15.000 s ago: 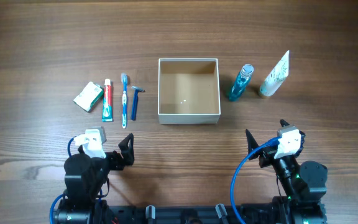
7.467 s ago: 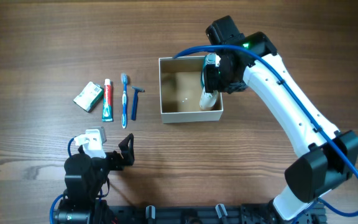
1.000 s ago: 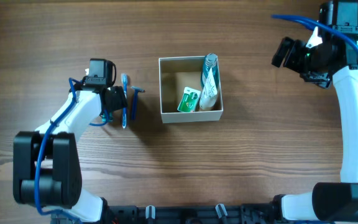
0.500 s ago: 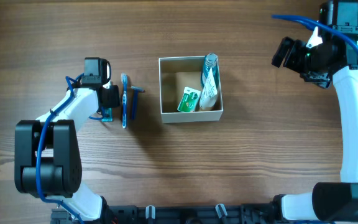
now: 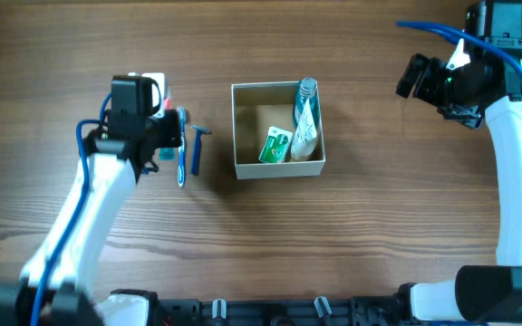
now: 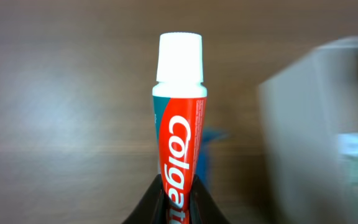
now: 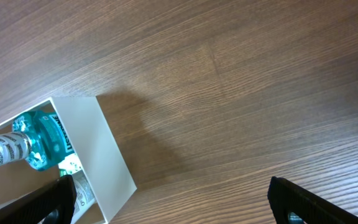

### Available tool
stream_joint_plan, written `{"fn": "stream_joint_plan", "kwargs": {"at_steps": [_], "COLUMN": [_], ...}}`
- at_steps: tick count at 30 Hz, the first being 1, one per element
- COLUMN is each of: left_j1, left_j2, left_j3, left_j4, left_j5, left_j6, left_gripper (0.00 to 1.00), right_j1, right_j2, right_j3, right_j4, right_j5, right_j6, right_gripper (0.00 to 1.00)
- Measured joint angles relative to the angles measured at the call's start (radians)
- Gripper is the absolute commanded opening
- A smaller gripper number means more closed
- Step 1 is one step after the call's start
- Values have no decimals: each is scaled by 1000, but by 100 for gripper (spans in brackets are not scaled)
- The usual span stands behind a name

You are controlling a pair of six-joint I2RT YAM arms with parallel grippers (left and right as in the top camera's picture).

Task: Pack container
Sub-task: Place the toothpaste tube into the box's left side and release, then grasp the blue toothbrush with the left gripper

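Note:
The container (image 5: 276,168), a white-walled box with a brown inside, stands mid-table and holds a green packet (image 5: 276,145), a blue bottle (image 5: 306,91) and a white tube (image 5: 304,134). Left of it, my left gripper (image 5: 163,138) is shut on a red Colgate toothpaste tube (image 6: 179,124); in the left wrist view the white cap points away from the fingers (image 6: 151,199) and the container (image 6: 303,124) is a blur at right. My right gripper (image 5: 433,91) hangs open and empty at the far right, its fingers (image 7: 297,202) spread wide over bare table beside the container (image 7: 98,149).
A blue toothbrush (image 5: 181,149) and a blue razor (image 5: 198,149) lie on the wood between my left gripper and the container. The blue bottle (image 7: 39,140) shows inside the box in the right wrist view.
My left gripper has shut on the toothpaste tube and the left arm has reached forward and lifted it. The right arm has moved up and away from the container.

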Motion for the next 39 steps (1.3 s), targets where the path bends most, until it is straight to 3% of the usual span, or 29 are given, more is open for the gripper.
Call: {"fn": "stream_joint_plan", "kwargs": {"at_steps": [2,7,10,15,18,20,23,26,27,30,34,39], "left_j1": [-72,-286,-359,-369,-369,-367,-351,-299,-274,-179,-30,50], "left_j2": [-64,-77,13,220,254,236,154,-5,-56,-141,-38,195], "left_j3": [5,11,11,11,11,11,11,11,15,24,26,26], "left_j4": [30,140,200,280,278,275,242,189,146,-13,-152,-118], "left_j5": [24,56,44,32,29,16,-7,-24,-34,-69,-58,38], "left_j6": [-36,-94,-133,-200,-212,-222,-228,-228,-227,-224,-227,-217], "left_gripper": [18,17,16,13,20,32,47,51,59,65,69,66], "right_j1": [0,0,0,0,0,0,0,0,0,0,0,0], "right_j2": [0,0,0,0,0,0,0,0,0,0,0,0], "right_j3": [0,0,0,0,0,0,0,0,0,0,0,0], "right_j4": [0,-1,0,0,0,0,0,0,0,0,0,-1], "right_j5": [0,0,0,0,0,0,0,0,0,0,0,0], "right_j6": [0,0,0,0,0,0,0,0,0,0,0,0], "right_gripper": [100,100,100,100,100,100,100,100,100,100,100,100]}}
